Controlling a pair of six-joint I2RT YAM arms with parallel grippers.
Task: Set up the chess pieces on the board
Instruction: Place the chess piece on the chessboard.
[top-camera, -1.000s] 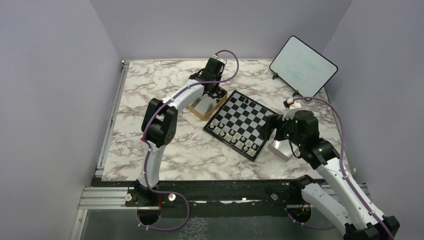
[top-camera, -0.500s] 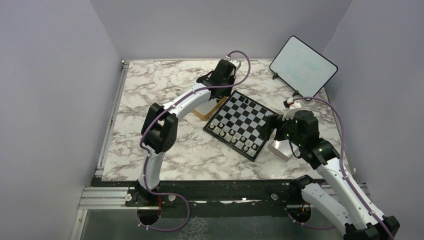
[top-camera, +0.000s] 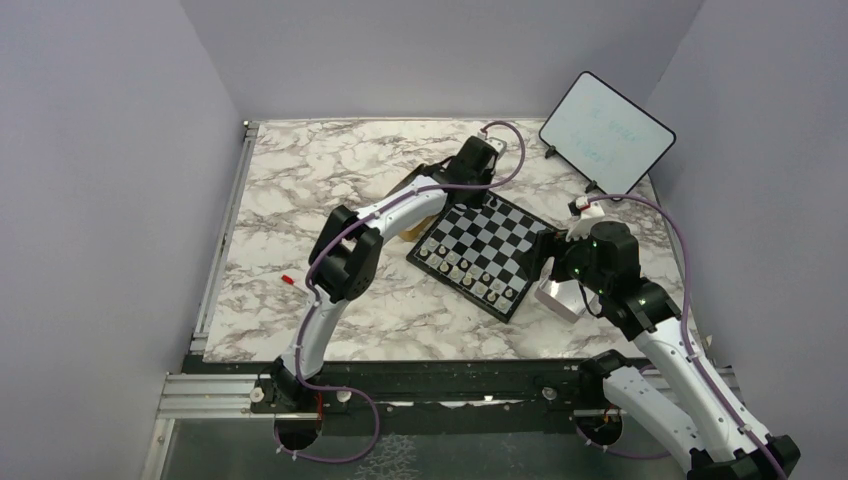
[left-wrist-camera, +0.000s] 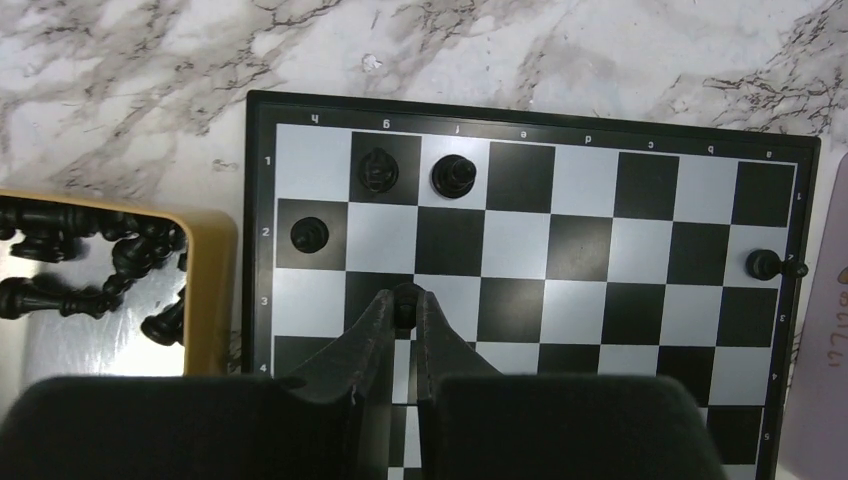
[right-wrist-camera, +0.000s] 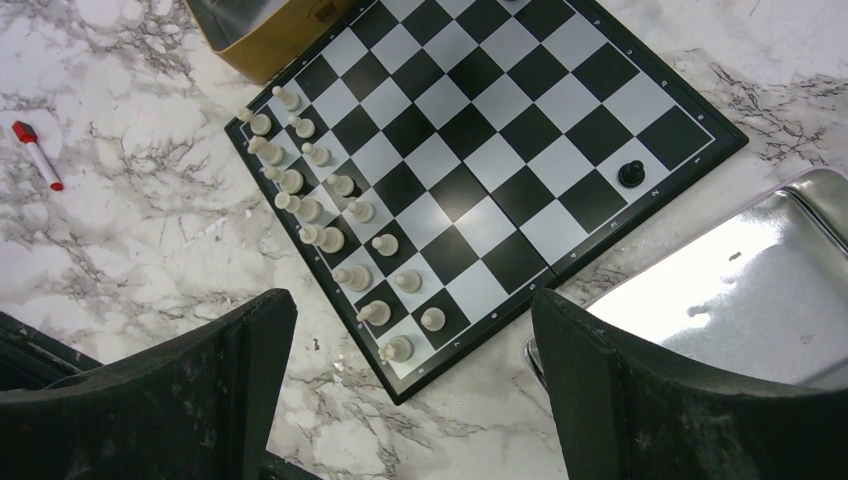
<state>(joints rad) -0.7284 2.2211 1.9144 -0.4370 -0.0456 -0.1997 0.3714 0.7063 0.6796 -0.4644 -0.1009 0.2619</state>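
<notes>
The board (top-camera: 482, 245) lies at an angle in the middle of the marble table. My left gripper (left-wrist-camera: 405, 303) is over its far corner, shut on a tiny black chess piece (left-wrist-camera: 405, 296); the top view places this gripper (top-camera: 476, 192) beside the gold tin. Three black pieces (left-wrist-camera: 378, 170) stand on the board (left-wrist-camera: 580, 250) near that corner, and one black piece (left-wrist-camera: 765, 264) stands alone at the opposite edge. Pale pieces (right-wrist-camera: 310, 210) fill two rows along the board's (right-wrist-camera: 470, 130) near side. My right gripper (right-wrist-camera: 412, 300) hangs open and empty above the board's right corner.
The gold tin (left-wrist-camera: 212, 290) left of the board holds several black pieces. A silver tin lid (right-wrist-camera: 760, 290) lies by the board's right corner. A red marker (top-camera: 288, 281) rests on the table at left. A small whiteboard (top-camera: 605, 130) stands at the back right.
My left arm swung right from above the gold tin to the board's far corner, still shut. The red marker came into sight. The right arm has not moved.
</notes>
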